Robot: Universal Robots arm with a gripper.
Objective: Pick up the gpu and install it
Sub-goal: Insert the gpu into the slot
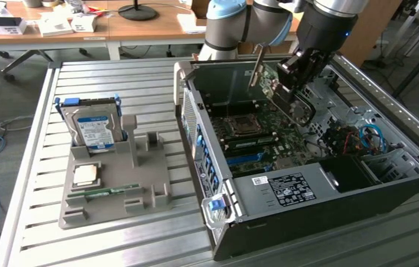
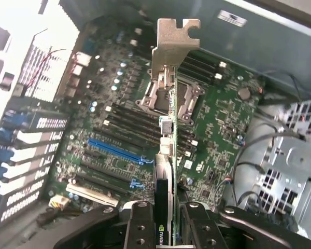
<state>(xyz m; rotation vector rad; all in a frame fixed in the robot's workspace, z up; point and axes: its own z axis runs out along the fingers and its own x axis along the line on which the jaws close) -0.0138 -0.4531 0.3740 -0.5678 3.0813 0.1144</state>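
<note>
My gripper point(image 1: 292, 71) is shut on the gpu point(image 1: 287, 97), a thin black card held on edge above the open computer case point(image 1: 298, 189). Its silvery bracket point(image 1: 256, 64) points toward the case's rear wall. In the wrist view the gpu point(image 2: 168, 129) runs edge-on away from my gripper point(image 2: 166, 228), with the fingers point(image 2: 140, 228) clamped on both of its faces. The bracket point(image 2: 176, 41) is at the far end. The card hangs over the green motherboard point(image 2: 119, 119), clear of the blue slot point(image 2: 114, 150) and the black slots beside it.
A grey holder point(image 1: 113, 189) on the slatted metal table point(image 1: 120, 78) carries a blue-labelled hard drive point(image 1: 94, 127), a processor chip point(image 1: 84, 175) and a green RAM stick point(image 1: 102, 192). Cables point(image 1: 369, 139) and a black power supply point(image 1: 298, 186) crowd the case. A desk point(image 1: 83, 28) stands behind.
</note>
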